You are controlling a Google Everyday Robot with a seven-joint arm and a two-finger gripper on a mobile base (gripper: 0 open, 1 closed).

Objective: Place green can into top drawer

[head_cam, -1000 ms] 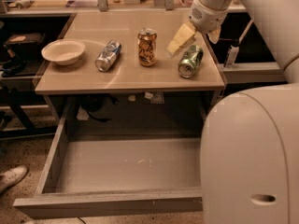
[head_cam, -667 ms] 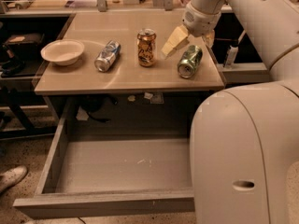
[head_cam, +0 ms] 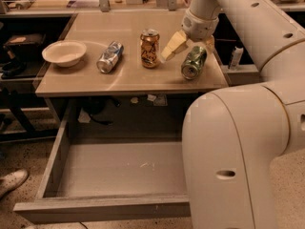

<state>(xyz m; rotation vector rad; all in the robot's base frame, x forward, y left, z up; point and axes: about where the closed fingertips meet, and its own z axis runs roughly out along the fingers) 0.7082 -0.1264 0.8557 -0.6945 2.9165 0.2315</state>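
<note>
The green can (head_cam: 193, 62) lies on its side near the right front of the table top, its silver top facing the table's front edge. My gripper (head_cam: 188, 50) hangs over the can's far end, open, with one pale finger (head_cam: 172, 47) to the can's left; it holds nothing. The top drawer (head_cam: 102, 208) is pulled out below the table, its grey interior bare. My arm's large white body hides the drawer's right part.
An orange-gold can (head_cam: 150, 48) stands upright just left of the gripper. A blue-silver can (head_cam: 109, 57) lies on its side and a white bowl (head_cam: 64, 53) sits at the left. A small white bottle (head_cam: 236, 57) stands right of the table. A shoe (head_cam: 11, 181) shows at the lower left.
My arm has swung leftward and lowered, bringing the gripper closer over the far end of the green can. The cans and the drawer have not moved.
</note>
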